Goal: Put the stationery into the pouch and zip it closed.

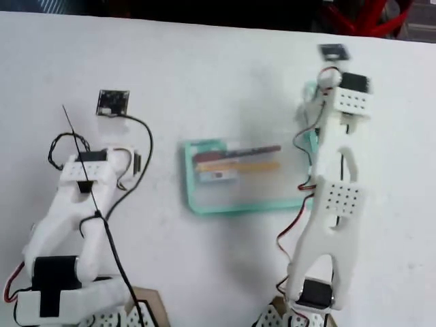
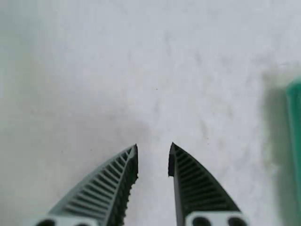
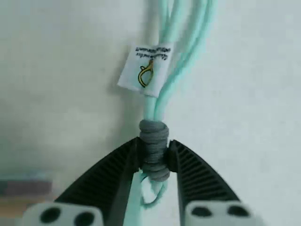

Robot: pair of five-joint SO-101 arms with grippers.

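I count one pouch (image 1: pixel 235 208), clear with mint edging, lying at the centre of the table (image 1: pixel 204 75). Three pieces of stationery show through it: a dark stick (image 1: pixel 240 151), a yellow stick (image 1: pixel 238 165) and a small white block (image 1: pixel 218 176). At the pouch's 3 o'clock end, my right end effector (image 3: pixel 154 143) is nearly closed, its two fingers pinching the one grey knot (image 3: pixel 154 149) on the mint pull cord (image 3: pixel 181 42), with one white tag (image 3: pixel 145 70) just beyond. At the pouch's 9 o'clock side, my left end effector (image 2: pixel 153 160) hangs over bare table, fingers a narrow gap apart, holding and touching nothing.
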